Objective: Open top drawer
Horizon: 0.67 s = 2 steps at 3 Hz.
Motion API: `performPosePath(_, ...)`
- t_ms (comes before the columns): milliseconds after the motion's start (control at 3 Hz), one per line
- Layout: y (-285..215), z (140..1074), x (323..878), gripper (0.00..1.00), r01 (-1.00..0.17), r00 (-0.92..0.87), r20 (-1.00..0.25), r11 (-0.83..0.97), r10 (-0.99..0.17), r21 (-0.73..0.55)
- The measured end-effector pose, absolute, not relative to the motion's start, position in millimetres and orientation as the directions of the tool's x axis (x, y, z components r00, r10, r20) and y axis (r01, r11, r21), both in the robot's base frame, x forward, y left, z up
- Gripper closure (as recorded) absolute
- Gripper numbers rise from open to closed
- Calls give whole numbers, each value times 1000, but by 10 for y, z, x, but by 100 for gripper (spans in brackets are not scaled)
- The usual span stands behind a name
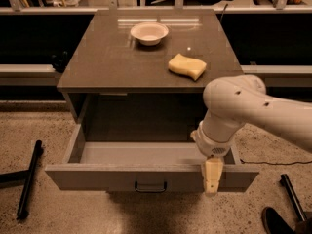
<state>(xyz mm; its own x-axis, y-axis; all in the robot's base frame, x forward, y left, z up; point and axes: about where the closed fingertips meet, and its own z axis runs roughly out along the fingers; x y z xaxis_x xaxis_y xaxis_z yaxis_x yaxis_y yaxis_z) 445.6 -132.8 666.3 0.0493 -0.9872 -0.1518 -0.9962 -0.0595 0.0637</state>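
The top drawer (97, 177) is pulled far out of the grey cabinet; its inside looks empty. Its flat grey front carries a small black centre pull (150, 186). My gripper (212, 177) hangs from the white arm over the drawer's front edge, to the right of the pull, with the pale fingers (212, 174) pointing down across the front. The lower drawers are hidden under the open one.
On the cabinet top (107, 62) stand a white bowl (149, 32) at the back and a yellow sponge (187, 66) at the right. A black stand leg (28, 179) lies on the floor at the left, another black leg (292, 199) at the right.
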Motion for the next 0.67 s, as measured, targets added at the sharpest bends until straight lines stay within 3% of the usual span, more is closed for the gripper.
performPosePath(667, -1438, 7442, 4604, 0, -993, 85, -143, -72, -986, -97)
